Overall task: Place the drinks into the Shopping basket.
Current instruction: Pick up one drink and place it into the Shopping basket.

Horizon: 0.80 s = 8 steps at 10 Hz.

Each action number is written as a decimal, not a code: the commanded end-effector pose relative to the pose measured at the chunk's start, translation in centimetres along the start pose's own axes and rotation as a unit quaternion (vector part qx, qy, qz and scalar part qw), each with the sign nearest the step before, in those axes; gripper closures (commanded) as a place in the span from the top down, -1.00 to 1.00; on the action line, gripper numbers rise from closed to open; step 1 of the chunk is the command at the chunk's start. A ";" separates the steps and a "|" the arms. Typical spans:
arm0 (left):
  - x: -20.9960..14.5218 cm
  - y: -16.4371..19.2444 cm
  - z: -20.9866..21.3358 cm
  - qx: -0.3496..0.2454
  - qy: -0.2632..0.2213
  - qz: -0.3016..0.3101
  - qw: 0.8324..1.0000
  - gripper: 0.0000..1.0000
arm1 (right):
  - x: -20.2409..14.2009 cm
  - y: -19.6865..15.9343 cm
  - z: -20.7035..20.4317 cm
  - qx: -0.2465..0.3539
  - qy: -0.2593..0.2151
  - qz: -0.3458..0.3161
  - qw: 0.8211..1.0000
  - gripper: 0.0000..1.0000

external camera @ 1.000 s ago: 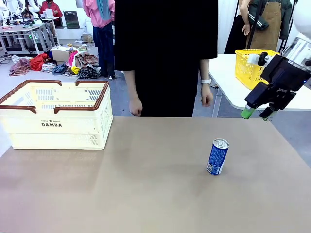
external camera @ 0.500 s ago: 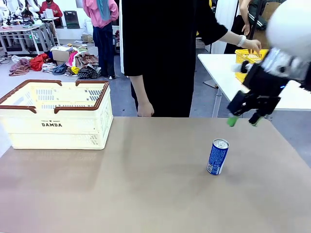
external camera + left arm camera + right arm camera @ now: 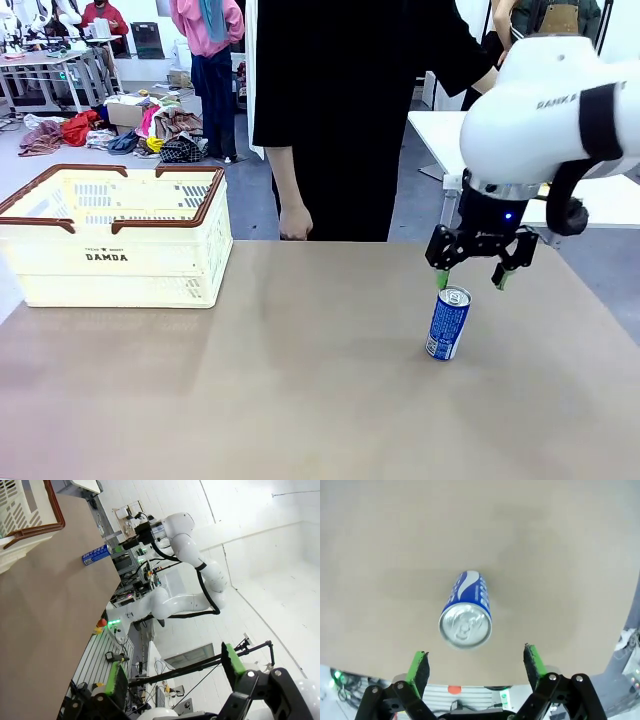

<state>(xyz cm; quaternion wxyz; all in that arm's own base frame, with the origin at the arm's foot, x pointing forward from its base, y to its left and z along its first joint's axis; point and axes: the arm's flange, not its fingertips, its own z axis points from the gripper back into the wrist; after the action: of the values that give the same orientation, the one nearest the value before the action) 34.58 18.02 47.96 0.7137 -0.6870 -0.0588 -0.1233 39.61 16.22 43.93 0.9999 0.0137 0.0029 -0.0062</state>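
Worktop (image 3: 300, 390) with the Shopping basket (image 3: 115, 240) far left, and the right tool (image 3: 471, 281) open over the blue can (image 3: 448, 323).
The basket sits well apart from the can, which stands right of the middle. The right tool's jaws are spread wide and empty, just above the can's silver top and not touching it. In the wrist view the can lies ahead of the green pads (image 3: 419, 664), between them. The left tool (image 3: 175, 672) gapes open too, holding nothing.
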 end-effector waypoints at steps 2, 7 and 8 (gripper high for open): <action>0.0 -0.2 0.0 -0.005 -0.007 0.004 1.000 1.00 | 0.8 0.6 -2.4 -0.006 -0.017 -0.031 0.999 1.00; 0.0 -0.2 0.0 -0.005 -0.007 0.004 1.000 1.00 | -0.8 -3.0 0.9 0.061 -0.037 -0.009 0.997 1.00; 0.0 -0.2 0.0 -0.005 -0.007 0.004 1.000 1.00 | -4.0 -6.6 5.7 0.103 -0.025 -0.010 0.994 1.00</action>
<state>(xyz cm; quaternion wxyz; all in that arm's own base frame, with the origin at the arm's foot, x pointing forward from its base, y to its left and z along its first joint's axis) 34.60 18.03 47.94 0.7138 -0.6870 -0.0587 -0.1229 39.66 13.26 45.04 0.9971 0.0682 -0.0213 -0.0270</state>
